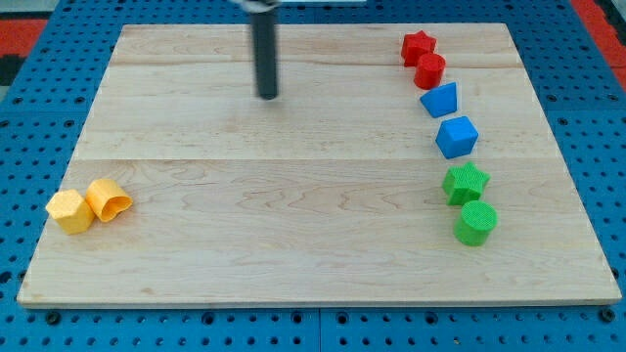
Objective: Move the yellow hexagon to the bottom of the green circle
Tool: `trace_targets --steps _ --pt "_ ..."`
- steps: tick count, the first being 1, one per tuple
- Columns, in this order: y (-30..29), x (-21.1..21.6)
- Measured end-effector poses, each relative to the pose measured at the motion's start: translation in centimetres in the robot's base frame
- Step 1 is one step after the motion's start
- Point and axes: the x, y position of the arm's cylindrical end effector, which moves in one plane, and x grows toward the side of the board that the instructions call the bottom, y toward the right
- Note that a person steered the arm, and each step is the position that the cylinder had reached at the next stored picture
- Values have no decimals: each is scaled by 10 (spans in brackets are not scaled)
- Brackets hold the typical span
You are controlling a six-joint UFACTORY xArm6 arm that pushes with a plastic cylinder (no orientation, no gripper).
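hexagon [69, 211] far left, circle [476, 223] far right

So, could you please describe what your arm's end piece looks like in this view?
Only the rod shows: a straight, round, dark grey to black cylinder, smooth and unmarked, with a slight sheen down one side. At the view's top it enters a pale, silvery-white fitting cut off by the frame. My tip is a plain blunt end. No cables or labels are visible.

no text, label, brand or number can be read anywhere (blocks and board alike are unmarked).
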Motion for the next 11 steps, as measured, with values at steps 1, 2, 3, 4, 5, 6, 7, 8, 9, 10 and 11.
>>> trace_targets --steps 1,2,3,4,5,6,7,8,9,10,11 --pt "-95 38" --pt "-171 88" --pt "-175 155" --pt "-152 194" --pt "-150 207" --pt "-195 222" --pt "-138 231" --pt "-43 232" --pt "45 232" --pt "19 245" --pt "50 270"
